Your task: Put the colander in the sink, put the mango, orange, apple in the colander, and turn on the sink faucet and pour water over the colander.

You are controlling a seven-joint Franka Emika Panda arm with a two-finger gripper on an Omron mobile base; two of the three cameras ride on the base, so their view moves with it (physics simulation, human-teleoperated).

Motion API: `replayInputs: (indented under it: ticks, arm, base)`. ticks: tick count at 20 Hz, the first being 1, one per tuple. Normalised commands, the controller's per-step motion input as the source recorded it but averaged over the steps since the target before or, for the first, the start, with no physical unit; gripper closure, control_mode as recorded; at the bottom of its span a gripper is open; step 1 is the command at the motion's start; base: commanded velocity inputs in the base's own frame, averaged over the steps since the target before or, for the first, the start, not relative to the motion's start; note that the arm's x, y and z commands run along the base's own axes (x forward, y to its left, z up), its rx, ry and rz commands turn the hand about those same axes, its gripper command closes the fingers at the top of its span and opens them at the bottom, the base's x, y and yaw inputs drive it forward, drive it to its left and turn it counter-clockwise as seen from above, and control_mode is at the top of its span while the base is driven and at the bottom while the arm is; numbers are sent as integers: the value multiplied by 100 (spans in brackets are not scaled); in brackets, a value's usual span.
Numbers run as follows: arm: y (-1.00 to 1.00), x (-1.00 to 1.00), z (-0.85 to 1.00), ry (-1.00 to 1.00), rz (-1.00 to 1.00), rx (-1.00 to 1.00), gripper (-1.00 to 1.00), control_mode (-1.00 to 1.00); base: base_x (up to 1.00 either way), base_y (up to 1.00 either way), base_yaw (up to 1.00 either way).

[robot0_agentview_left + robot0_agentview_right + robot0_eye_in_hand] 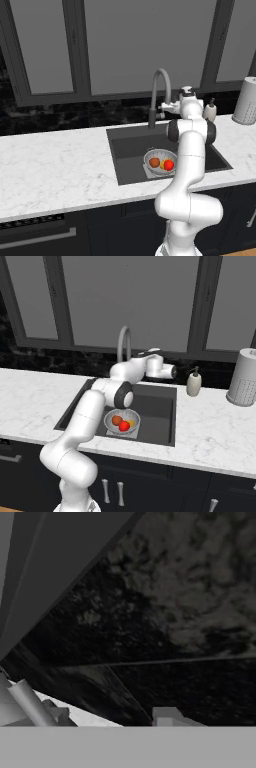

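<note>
The silver colander [148, 159] [110, 416] sits in the dark sink [129, 147] [156, 406]. In it lie the orange [154, 162] [117, 420], the mango [163, 163] [131, 423] and the red apple [169, 164] [124, 426]. The grey gooseneck faucet [160, 80] [122, 338] stands at the back rim of the sink. My gripper [165, 106] is raised beside the faucet's lower stem, level with its side lever. In the hand view one fingertip [167, 716] shows against the dark backsplash, and a grey rod [27, 704] lies at the lower left. How wide the jaws stand is unclear. No water is in view.
A white soap bottle [210, 110] [193, 383] stands on the counter right of the sink, with a pale perforated cylinder [246, 102] [243, 383] further right. Marble counter [55, 160] stretches to the left. Dark window frames rise behind the faucet.
</note>
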Motion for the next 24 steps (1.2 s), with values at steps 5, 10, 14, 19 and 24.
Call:
replayInputs:
  ticks: [5,10,14,19,24]
  arm:
    - [-20,12,-2,0,-8,-1,100,-100]
    - [-44,8,-6,1,-11,0,100,-100]
    - [-65,2,-11,3,-13,0,100,-100]
    - [-76,0,-15,6,-15,0,100,-100]
    - [-79,0,-15,8,-15,0,100,-100]
  base:
    - [0,0,0]
    - [0,0,0]
    - [0,0,0]
    - [0,0,0]
    - [0,0,0]
